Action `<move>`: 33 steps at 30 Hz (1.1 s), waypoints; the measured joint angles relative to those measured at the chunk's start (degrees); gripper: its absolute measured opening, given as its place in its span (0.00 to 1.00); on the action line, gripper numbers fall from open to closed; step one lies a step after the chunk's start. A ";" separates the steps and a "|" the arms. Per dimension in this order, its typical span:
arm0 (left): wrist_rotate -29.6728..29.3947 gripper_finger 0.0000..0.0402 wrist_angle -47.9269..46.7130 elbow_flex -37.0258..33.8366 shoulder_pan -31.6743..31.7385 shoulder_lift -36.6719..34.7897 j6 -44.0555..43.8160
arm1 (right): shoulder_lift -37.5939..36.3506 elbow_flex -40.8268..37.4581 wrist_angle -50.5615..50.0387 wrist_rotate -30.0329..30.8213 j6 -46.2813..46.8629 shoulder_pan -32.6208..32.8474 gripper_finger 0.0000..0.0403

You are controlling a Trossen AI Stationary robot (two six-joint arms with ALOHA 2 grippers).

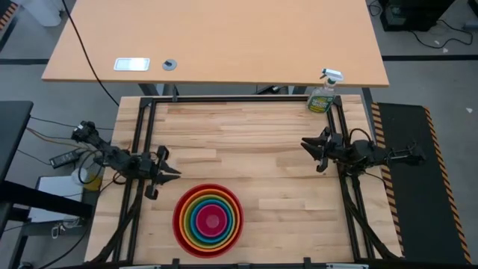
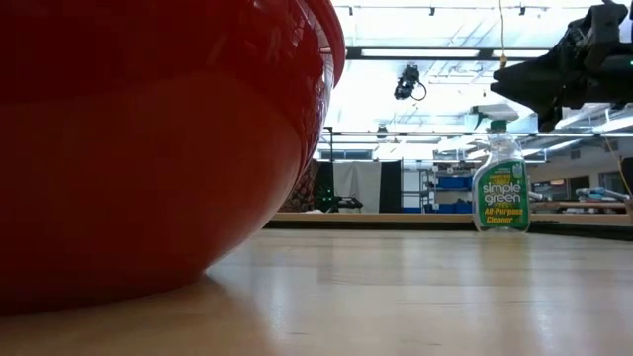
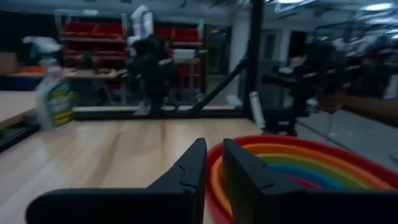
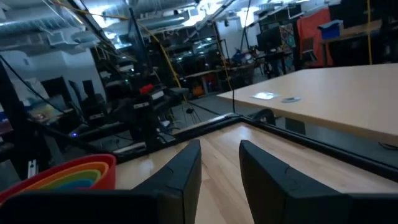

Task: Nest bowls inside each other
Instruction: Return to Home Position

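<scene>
The bowls (image 1: 209, 219) sit nested one inside another near the table's front edge. The red one is outermost, then come orange, green and blue rings, with magenta-pink in the centre. In the low view the red bowl (image 2: 148, 148) rests on the wood by its base. My left gripper (image 1: 176, 174) hovers just left of the stack at the table's left side. It points level toward the right, and its fingers (image 3: 214, 152) stand a narrow gap apart with nothing between them. My right gripper (image 1: 308, 145) is at the right side, level and open (image 4: 219, 149), and holds nothing.
A green spray bottle (image 1: 323, 96) stands at the table's far right corner, behind my right gripper. Black frame rails (image 1: 142, 127) run along the left, right and far edges. A tan desk (image 1: 216, 41) lies beyond the table. Bare wood (image 1: 246, 142) spreads between the two grippers.
</scene>
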 joint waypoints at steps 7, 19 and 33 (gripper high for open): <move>1.98 0.08 3.50 0.00 0.00 -0.09 5.61 | 0.02 0.00 0.05 3.02 3.85 0.00 0.29; 5.45 0.01 5.73 -0.02 0.00 -0.13 15.37 | 0.26 0.00 -1.85 7.35 2.03 0.00 0.29; 6.03 0.03 6.67 -0.02 2.82 -0.09 8.80 | 0.33 0.02 -1.18 9.27 1.93 0.00 0.29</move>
